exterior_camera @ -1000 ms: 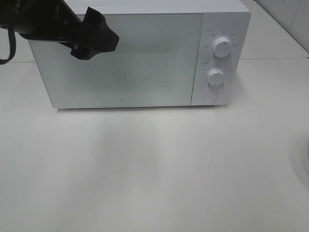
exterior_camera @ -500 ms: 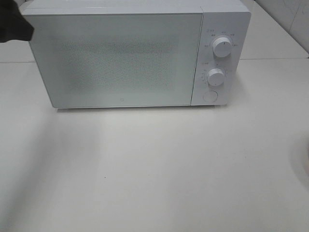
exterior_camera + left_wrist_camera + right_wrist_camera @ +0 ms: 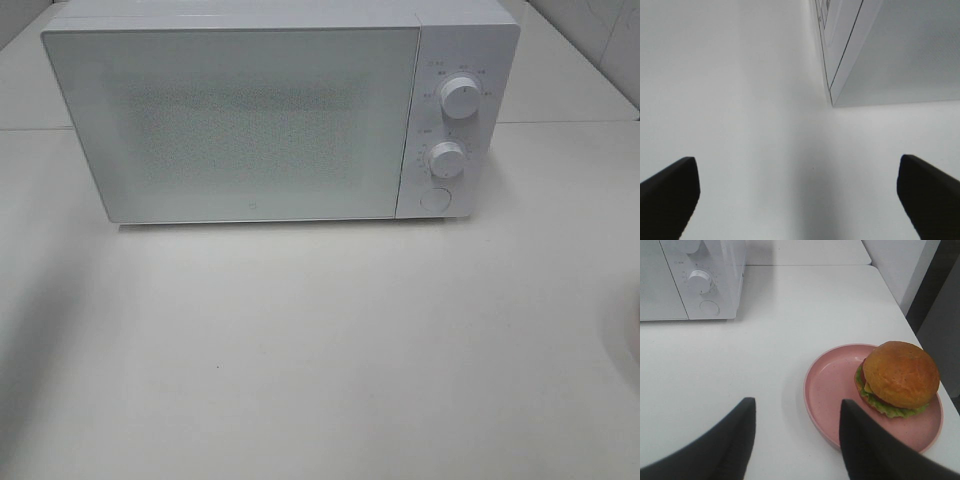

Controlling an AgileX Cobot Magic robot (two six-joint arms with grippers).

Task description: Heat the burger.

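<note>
Left claw (image 3: 799, 200) spread wide, empty, above bare white counter (image 3: 740, 100); microwave (image 3: 880, 50) corner ahead of it and off to one side, not touching. Right claw (image 3: 797, 440) jaws parted, nothing between them, over the counter. Burger (image 3: 899, 377) sits on pink plate (image 3: 832, 385), ahead of the right claw, toward its outer side, apart from the fingertips. Microwave door looks shut; 2 knobs and 1 button on its panel.

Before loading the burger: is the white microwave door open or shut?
Shut. The white microwave door lies flush with the control panel, with no gap showing.
</note>
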